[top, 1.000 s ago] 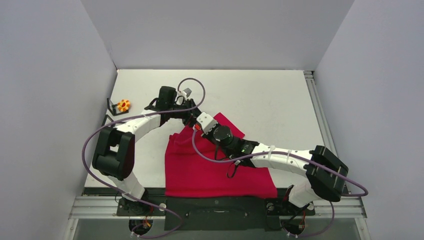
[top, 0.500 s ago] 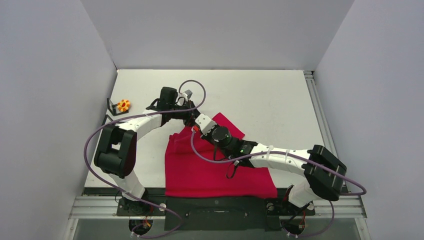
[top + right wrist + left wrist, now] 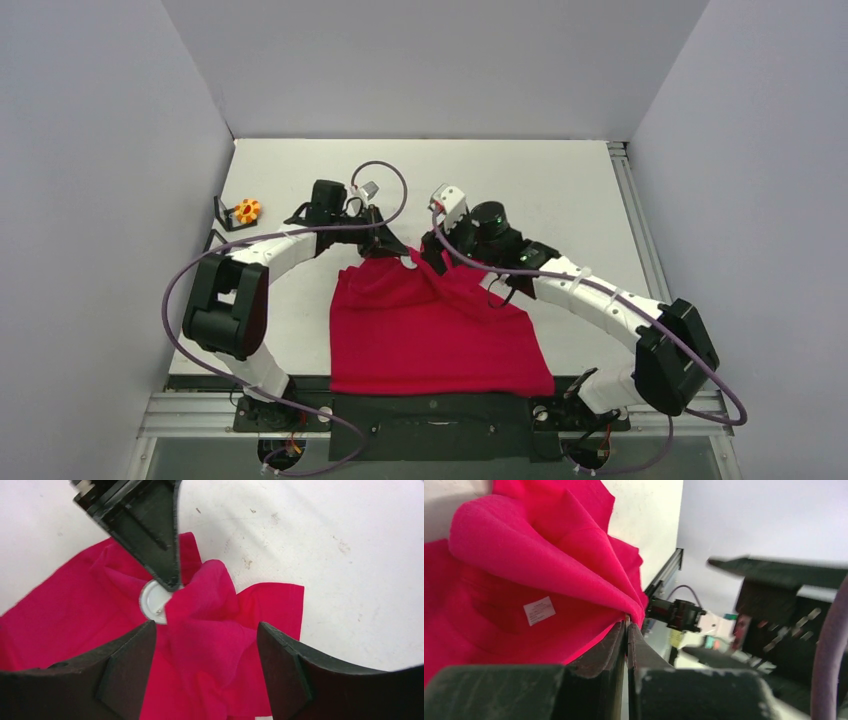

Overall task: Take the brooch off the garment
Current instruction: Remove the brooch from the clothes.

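Both left jaws pinch the garment (image 3: pixel 430 330) at the brooch (image 3: pixel 150 604), right jaws apart

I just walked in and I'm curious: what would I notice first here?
The bright red T-shirt lies rumpled on the white table. At its far edge the left gripper pinches a raised fold shut, right beside a small white disc, while the right gripper hangs open above the cloth. A little orange flower shape sits at the table's left edge.
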`<action>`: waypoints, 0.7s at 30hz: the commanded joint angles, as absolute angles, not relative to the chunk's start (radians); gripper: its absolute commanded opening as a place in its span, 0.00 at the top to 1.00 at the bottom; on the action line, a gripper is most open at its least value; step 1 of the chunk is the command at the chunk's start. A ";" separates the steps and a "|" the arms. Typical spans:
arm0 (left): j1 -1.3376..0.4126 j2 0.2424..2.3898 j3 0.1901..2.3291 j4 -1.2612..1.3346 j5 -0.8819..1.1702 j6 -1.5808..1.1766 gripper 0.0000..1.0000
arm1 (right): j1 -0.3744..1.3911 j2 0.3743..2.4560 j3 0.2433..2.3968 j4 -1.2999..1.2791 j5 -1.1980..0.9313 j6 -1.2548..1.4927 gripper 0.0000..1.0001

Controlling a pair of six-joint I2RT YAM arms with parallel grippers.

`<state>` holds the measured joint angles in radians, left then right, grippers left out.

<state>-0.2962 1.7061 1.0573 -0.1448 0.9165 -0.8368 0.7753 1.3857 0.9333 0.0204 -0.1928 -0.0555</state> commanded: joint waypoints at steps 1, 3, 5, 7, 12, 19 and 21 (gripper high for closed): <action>-0.282 1.599 0.993 -0.031 0.947 -0.626 1.00 | 0.649 1.386 1.046 -0.176 -0.579 0.056 0.31; -0.284 1.581 0.985 -0.023 0.956 -0.535 1.00 | 0.598 1.406 1.056 -0.172 -0.657 0.102 0.32; -0.284 1.573 0.992 -0.028 0.965 -0.435 1.00 | 0.564 1.429 1.056 -0.130 -0.732 0.149 0.33; -0.284 1.566 1.001 -0.050 0.979 -0.336 1.00 | 0.551 1.455 1.065 -0.099 -0.782 0.177 0.33; -0.284 1.502 0.963 -0.007 1.007 -0.148 1.00 | 0.559 1.514 1.112 -0.028 -0.853 0.214 0.33; -0.304 1.348 0.904 0.011 0.761 0.002 1.00 | 0.564 1.615 1.150 0.031 -0.804 0.252 0.34; -0.330 1.303 0.903 -0.031 0.635 0.088 1.00 | 0.563 1.629 1.162 0.008 -0.775 0.242 0.35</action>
<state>-0.2955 1.3991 0.8997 -0.0444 0.8417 -0.0963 0.5583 1.6081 1.1084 -0.0429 -0.7864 0.2413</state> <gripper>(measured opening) 0.009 0.663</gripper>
